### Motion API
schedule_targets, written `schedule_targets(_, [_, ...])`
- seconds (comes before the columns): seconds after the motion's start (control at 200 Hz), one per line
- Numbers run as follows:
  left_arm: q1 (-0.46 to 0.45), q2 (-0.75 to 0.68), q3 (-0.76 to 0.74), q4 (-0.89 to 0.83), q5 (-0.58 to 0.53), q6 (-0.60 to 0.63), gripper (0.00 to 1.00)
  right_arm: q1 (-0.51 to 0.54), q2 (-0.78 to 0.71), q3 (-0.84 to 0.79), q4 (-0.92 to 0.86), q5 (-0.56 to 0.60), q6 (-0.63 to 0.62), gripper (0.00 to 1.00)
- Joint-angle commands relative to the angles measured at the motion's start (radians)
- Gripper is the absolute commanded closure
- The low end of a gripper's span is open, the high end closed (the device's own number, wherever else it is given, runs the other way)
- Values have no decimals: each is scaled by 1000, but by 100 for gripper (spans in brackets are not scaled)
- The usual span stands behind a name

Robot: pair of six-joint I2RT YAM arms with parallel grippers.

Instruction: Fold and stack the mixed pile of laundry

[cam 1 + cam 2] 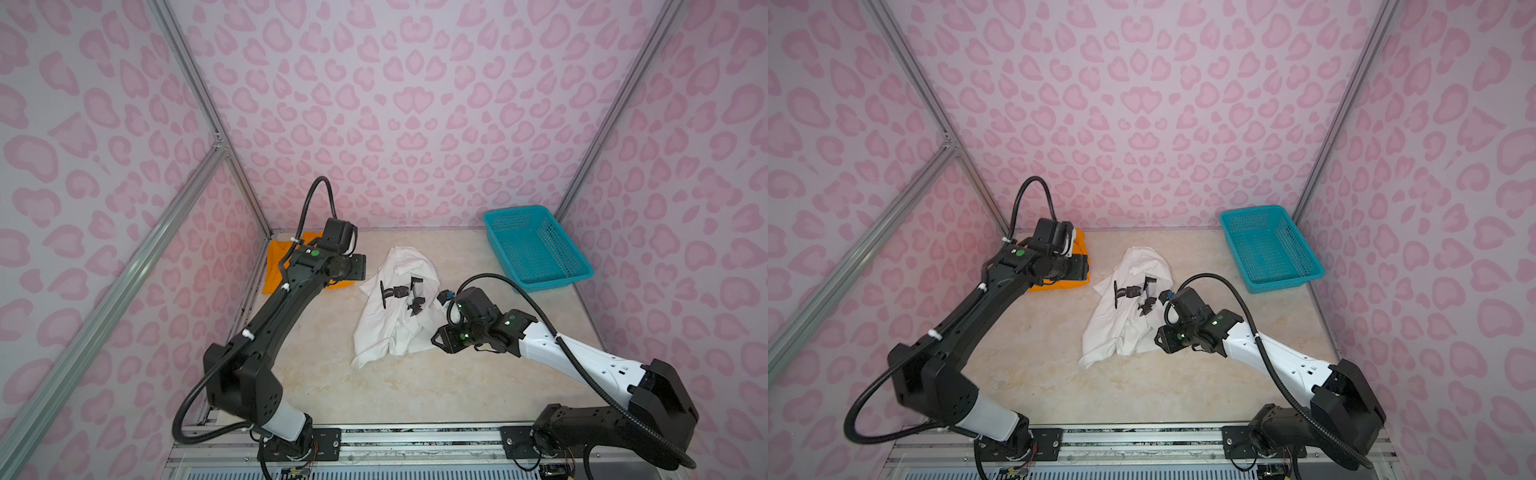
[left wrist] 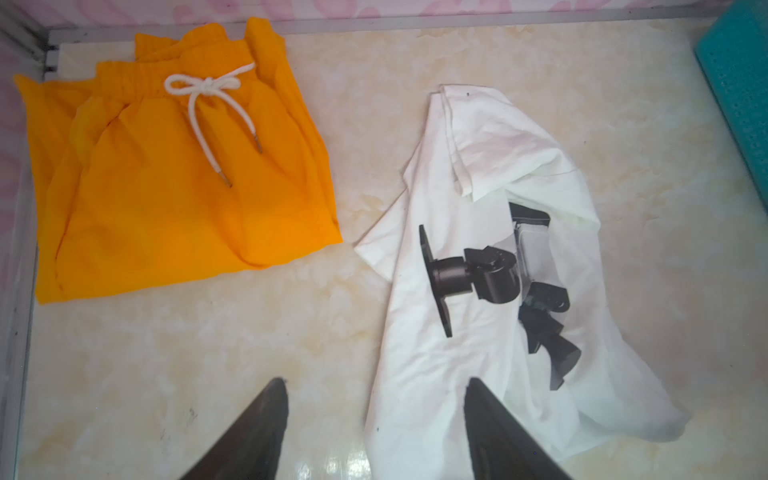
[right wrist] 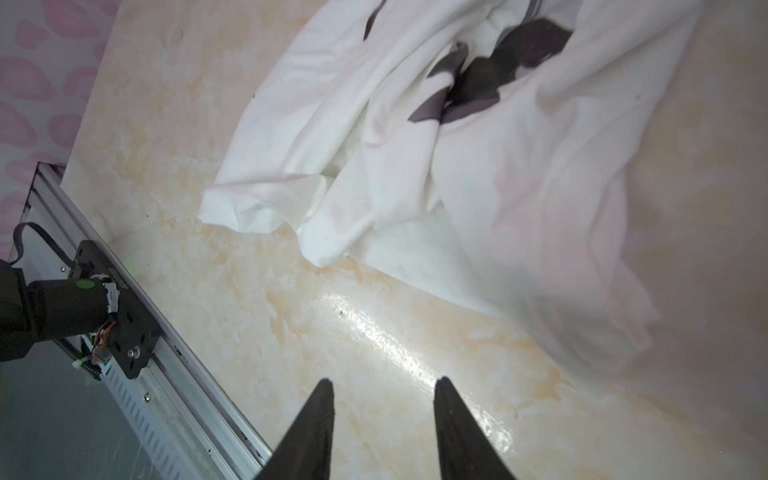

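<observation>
Orange shorts [image 2: 174,178]: lie folded in far left corner of desk [image 1: 374,386]. White T-shirt [image 1: 395,324]: lies crumpled in the middle, print up. Left tool [image 2: 376,382]: spread, empty, between shorts and T-shirt. Right tool [image 3: 384,380]: spread, empty, near T-shirt edge.

This is a robot test cell in a lab, not a home. Printed backdrop walls [image 1: 415,104] with pink blotches close the space on three sides. They are held by bare aluminium frame bars [image 1: 124,286], which cross the left of the frame in both top views. A marble-look table [image 1: 374,386] forms the floor of the booth. Along the lower edge of the frame, a metal rail [image 1: 415,440] carries the bases of the left arm [image 1: 282,307] and the right arm [image 1: 582,357], with loose wires [image 3: 102,340] exposed at one mount. The only household things are props: orange shorts [image 2: 166,187], a white T-shirt [image 2: 478,291] and a teal basket [image 1: 536,249].
</observation>
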Motion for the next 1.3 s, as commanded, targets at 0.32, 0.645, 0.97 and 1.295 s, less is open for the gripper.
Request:
schedule_targets(0.32, [2, -351, -595, 81, 161, -260, 31, 147, 393, 217, 7, 111, -130, 34])
schedule_targets(0.645, [-28, -387, -772, 239, 257, -357, 31, 153, 531, 253, 77, 123, -158, 51])
schedule_targets(0.97, [-93, -270, -827, 421, 232, -362, 39, 145, 557, 225, 133, 107, -169, 53])
schedule_targets(1.295, [-93, -204, -741, 447, 130, -349, 85, 55, 409, 36, 122, 56, -107, 75])
